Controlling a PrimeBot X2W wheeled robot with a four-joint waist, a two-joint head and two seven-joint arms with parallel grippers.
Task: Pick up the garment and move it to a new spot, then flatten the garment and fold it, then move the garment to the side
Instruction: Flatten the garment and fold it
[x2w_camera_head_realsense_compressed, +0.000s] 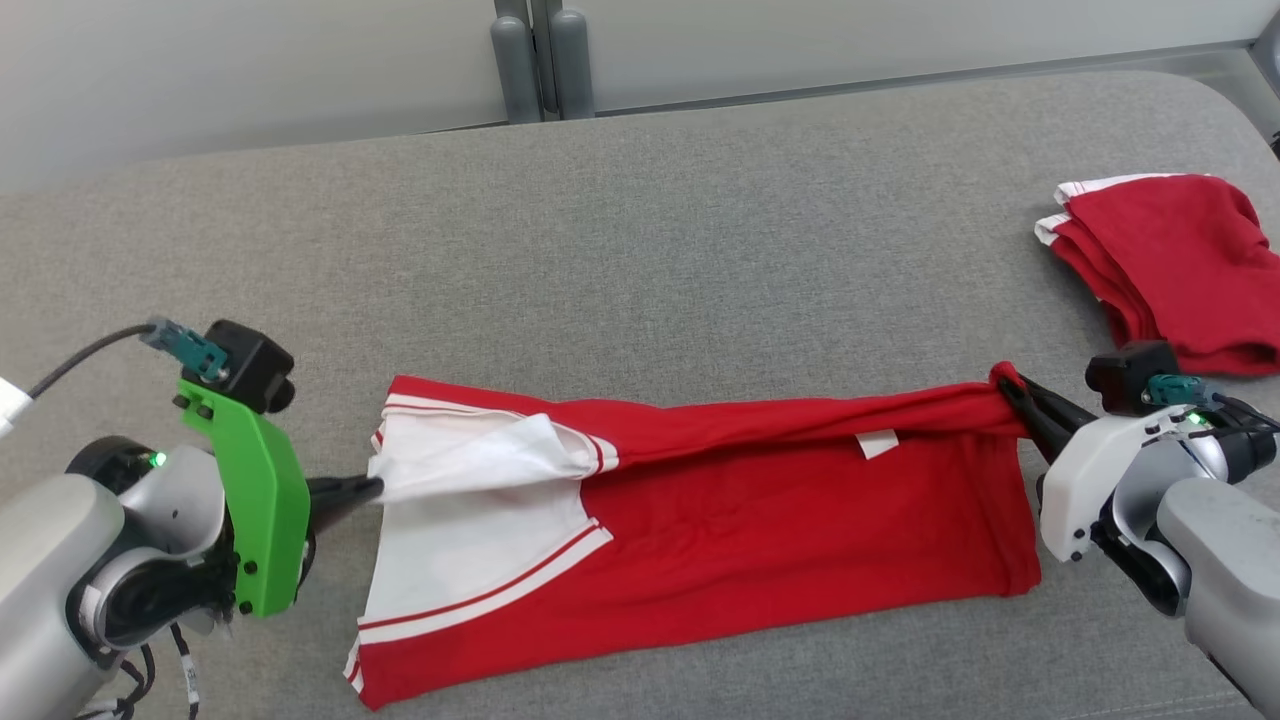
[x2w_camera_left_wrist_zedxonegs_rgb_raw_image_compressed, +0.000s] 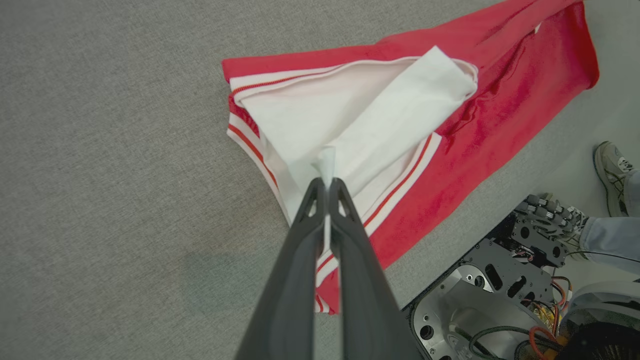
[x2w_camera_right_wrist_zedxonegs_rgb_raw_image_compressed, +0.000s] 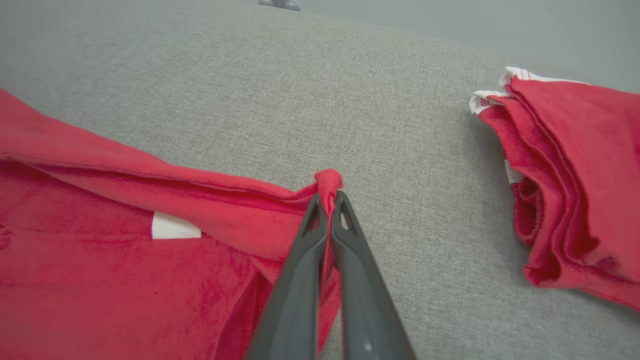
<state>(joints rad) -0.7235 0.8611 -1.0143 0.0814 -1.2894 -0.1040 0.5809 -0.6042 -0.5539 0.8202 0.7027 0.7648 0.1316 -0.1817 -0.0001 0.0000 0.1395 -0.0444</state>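
1. Two tools share the red and white garment (x2w_camera_head_realsense_compressed: 780, 520) in the head view, where it lies stretched across the grey table (x2w_camera_head_realsense_compressed: 640, 230). If they pull apart harder, a pinched edge could slip free, or the fold could land crooked. The left tool (x2w_camera_head_realsense_compressed: 375, 488) is closed on the white flap at the left end. The right tool (x2w_camera_head_realsense_compressed: 1005, 385) is closed on a bunched red corner at the right end, near the folded pile (x2w_camera_head_realsense_compressed: 1180, 260).
2. Left wrist view: only a thin bit of white cloth sits between the fingertips, so I judge this grip the likelier to fail. The left tool (x2w_camera_left_wrist_zedxonegs_rgb_raw_image_compressed: 327, 182) is clamped, with no gap beyond the fabric.
3. Right wrist view: swinging this corner wide could brush the folded pile (x2w_camera_right_wrist_zedxonegs_rgb_raw_image_compressed: 575, 175) nearby. The right tool (x2w_camera_right_wrist_zedxonegs_rgb_raw_image_compressed: 330, 192) is pinched tight on the red corner, and the held edge runs taut.
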